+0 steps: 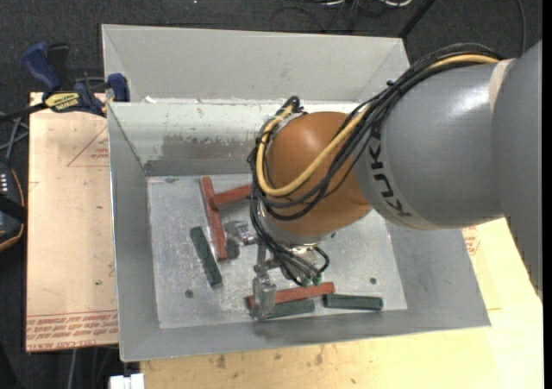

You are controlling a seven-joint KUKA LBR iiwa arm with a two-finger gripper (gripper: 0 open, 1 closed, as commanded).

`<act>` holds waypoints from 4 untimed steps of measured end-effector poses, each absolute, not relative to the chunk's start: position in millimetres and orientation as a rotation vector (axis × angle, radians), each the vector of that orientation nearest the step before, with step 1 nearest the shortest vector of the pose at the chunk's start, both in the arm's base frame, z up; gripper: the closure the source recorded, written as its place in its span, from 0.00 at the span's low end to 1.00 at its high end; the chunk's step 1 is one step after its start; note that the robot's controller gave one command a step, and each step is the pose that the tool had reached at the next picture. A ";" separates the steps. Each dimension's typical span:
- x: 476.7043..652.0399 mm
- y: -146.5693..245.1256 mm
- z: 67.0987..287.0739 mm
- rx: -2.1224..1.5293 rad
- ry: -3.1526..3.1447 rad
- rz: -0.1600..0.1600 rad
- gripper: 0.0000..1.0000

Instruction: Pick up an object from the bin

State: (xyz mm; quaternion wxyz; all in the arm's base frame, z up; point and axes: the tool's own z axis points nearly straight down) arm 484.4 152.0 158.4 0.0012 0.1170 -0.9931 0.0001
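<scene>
Camera view has the gripper low near the front of the bin, at the left end of a red-brown flat bar. Whether it is open or closed on that bar cannot be told. A dark green bar lies touching alongside it, nearer the front wall, and a second green bar sits just to the right. A clean pick probably means gripping the red bar alone, clear of its green neighbour, then lifting straight up. Farther back lie a red L-shaped piece and a green stick.
</scene>
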 end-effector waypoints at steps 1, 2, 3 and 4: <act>486.2 148.3 151.3 0.400 -3.124 -0.006 0.00; 485.9 129.1 126.9 0.387 -3.110 0.001 0.00; 488.1 112.1 103.6 0.703 -3.064 -0.001 0.00; 500.5 81.4 79.2 1.046 -2.964 -0.002 0.00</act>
